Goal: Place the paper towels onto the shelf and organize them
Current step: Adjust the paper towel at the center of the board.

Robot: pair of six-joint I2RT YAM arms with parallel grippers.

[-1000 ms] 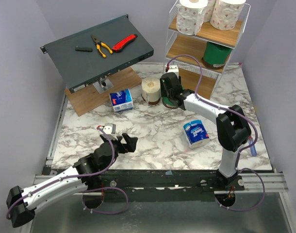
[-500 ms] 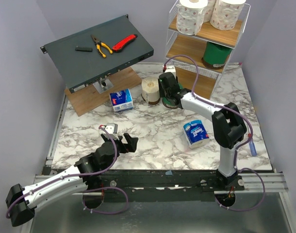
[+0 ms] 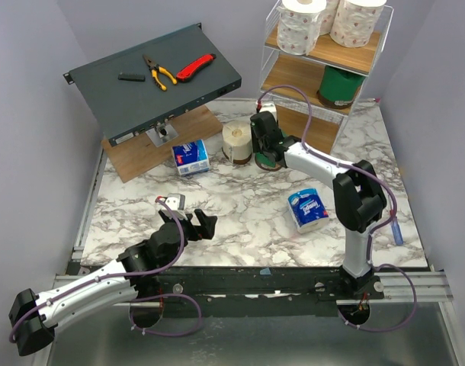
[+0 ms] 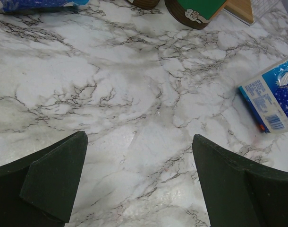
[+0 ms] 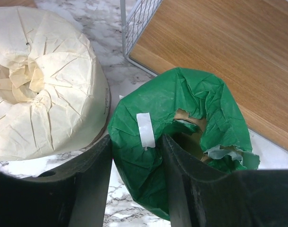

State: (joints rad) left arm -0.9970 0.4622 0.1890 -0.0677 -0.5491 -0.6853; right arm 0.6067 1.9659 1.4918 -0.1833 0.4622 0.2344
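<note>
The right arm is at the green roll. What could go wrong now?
The jaws of the right gripper pinch only one wall of the green roll, through loose wrap; it may slip or tear on lifting.
The outer jaw sits close beside the cream roll, which could be dragged or tipped.
The wire of the shelf is close; the roll may catch it.

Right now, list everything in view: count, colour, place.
White printed rolls: three, white-pink, shelf top tier.
Shelved green roll: one, green, middle tier.
Table green roll: one, green, beside cream roll.
Cream roll: one, cream, table.
Wrapped packs: two, blue-and-white, table.
Shelf: one, white wire, back right.
Metal box: one, dark grey, back left.
Pliers, knife, black piece: one each, yellow-black, red, black, on box.
Wooden board: one, brown, under box.
Table: one, marble.
Left gripper: open, over table.
Right gripper: closed on table green roll.
</note>
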